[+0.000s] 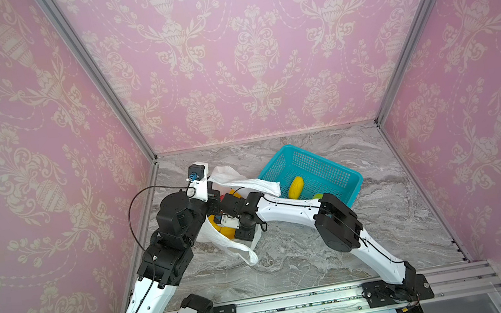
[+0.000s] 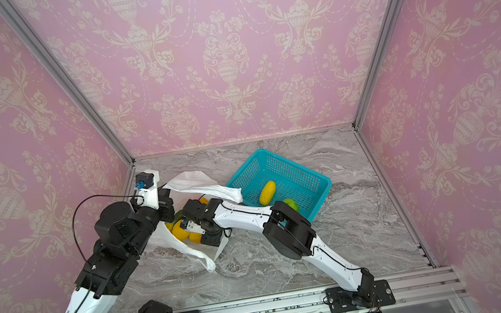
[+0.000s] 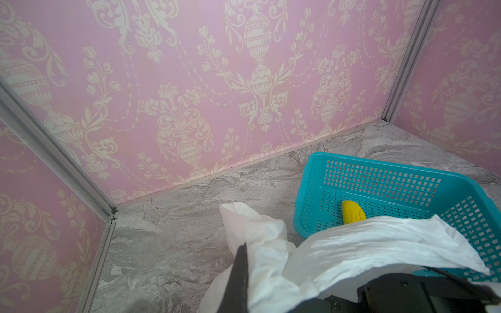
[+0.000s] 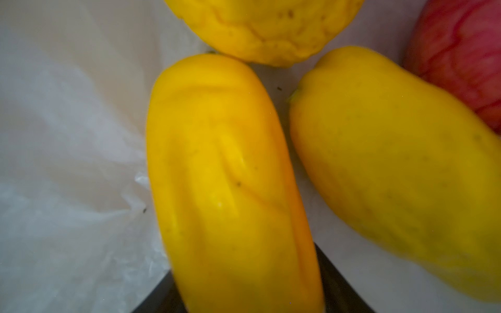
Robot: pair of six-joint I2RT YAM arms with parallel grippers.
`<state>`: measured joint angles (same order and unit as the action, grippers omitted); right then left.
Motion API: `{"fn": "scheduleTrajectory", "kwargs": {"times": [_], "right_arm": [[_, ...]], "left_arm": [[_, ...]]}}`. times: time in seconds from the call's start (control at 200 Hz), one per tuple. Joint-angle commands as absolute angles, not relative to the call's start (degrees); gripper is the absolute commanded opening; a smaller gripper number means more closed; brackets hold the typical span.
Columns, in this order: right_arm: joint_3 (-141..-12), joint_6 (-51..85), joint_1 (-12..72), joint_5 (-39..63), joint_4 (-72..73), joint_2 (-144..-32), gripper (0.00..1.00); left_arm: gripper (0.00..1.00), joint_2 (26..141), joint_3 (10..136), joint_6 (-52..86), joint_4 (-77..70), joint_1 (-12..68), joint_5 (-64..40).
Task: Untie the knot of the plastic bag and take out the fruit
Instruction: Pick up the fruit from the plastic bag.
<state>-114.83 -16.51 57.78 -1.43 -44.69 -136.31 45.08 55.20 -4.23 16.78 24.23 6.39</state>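
Right wrist view: yellow fruit (image 4: 230, 176) lies inside plastic bag (image 4: 67, 135).

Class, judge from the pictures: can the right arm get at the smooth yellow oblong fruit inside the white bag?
Probably yes. The left gripper holds the plastic bag open. In the right wrist view the yellow oblong fruit lies between the fingers of the right gripper, with nothing covering it.

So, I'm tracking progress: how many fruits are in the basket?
2, both in the basket: a yellow one in the middle, a green one by the near wall, partly behind the right arm, which may hide more.
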Motion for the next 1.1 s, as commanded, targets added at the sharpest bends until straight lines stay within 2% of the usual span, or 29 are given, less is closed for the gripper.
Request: {"fn": "scheduleTrajectory", "kwargs": {"times": [0.0,0.28,0.535,0.841,1.016,1.096], "right_arm": [[-109.69,-16.17,58.40,1.03,-41.54,-129.96,0.52],[-92.53,-15.10,58.21,-0.81,-26.73,-113.18,0.30],[-77.92,-13.23,55.91,0.26,-15.20,-96.56,0.21],[-59.44,-9.38,48.89,-0.20,-2.67,-74.39,0.19],[-49.66,0.21,36.30,-1.92,5.46,-63.02,0.20],[-47.32,4.51,30.49,-1.53,6.69,-61.42,0.22]], "left_arm": [[0.00,45.83,55.46,-4.40,16.25,24.52,6.80],[0.00,46.03,55.22,-4.22,16.12,24.50,7.55],[0.00,46.00,54.80,-4.49,15.57,24.52,8.13],[0.00,46.36,55.17,-3.02,15.41,24.52,7.36],[0.00,46.30,54.65,-2.39,15.16,24.50,6.53],[0.00,46.32,54.78,-2.30,15.25,24.52,6.48]]}}
